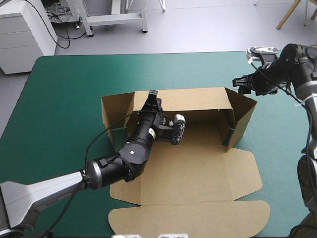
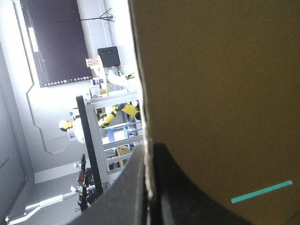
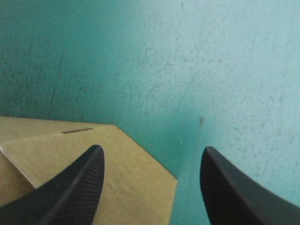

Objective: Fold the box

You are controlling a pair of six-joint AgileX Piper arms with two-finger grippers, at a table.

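The brown box lies mid-table with its back wall and right wall raised and its lid flat toward the near edge. My left gripper reaches over the box floor to the back wall's top edge near the left rear corner. In the left wrist view its black fingers are all but shut, pinching the edge of the board. My right gripper hovers just outside the box's right rear corner. Its fingers stand open, with a corner of the box wall under one finger.
The flat lid and its front flap reach close to the table's near edge. Teal-green cover stretches left of the box and beyond its back wall. A narrow slot in the board shows the cover through it.
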